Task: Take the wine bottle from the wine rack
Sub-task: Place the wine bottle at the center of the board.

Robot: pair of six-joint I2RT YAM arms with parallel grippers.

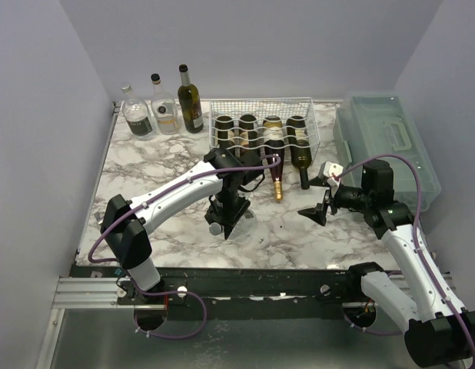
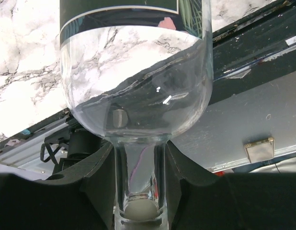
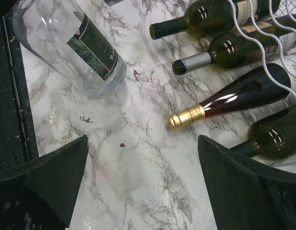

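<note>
My left gripper (image 1: pixel 222 209) (image 2: pixel 138 191) is shut on the neck of a clear glass wine bottle (image 2: pixel 138 96) with a dark label. It holds the bottle over the marble table in front of the white wire wine rack (image 1: pixel 262 108), apart from it. The bottle also shows in the top view (image 1: pixel 239 223) and the right wrist view (image 3: pixel 76 43). My right gripper (image 1: pixel 320 206) (image 3: pixel 143 182) is open and empty above the table, near the necks sticking out of the rack (image 3: pixel 263 33). Several dark bottles lie in the rack, one with a gold cap (image 1: pixel 277 184) (image 3: pixel 234 98).
Three upright bottles (image 1: pixel 164 108) stand at the back left of the table. A translucent green-grey plastic box with a handle (image 1: pixel 387 142) sits at the right edge. The black front rail (image 3: pixel 14 96) runs along the table's near edge.
</note>
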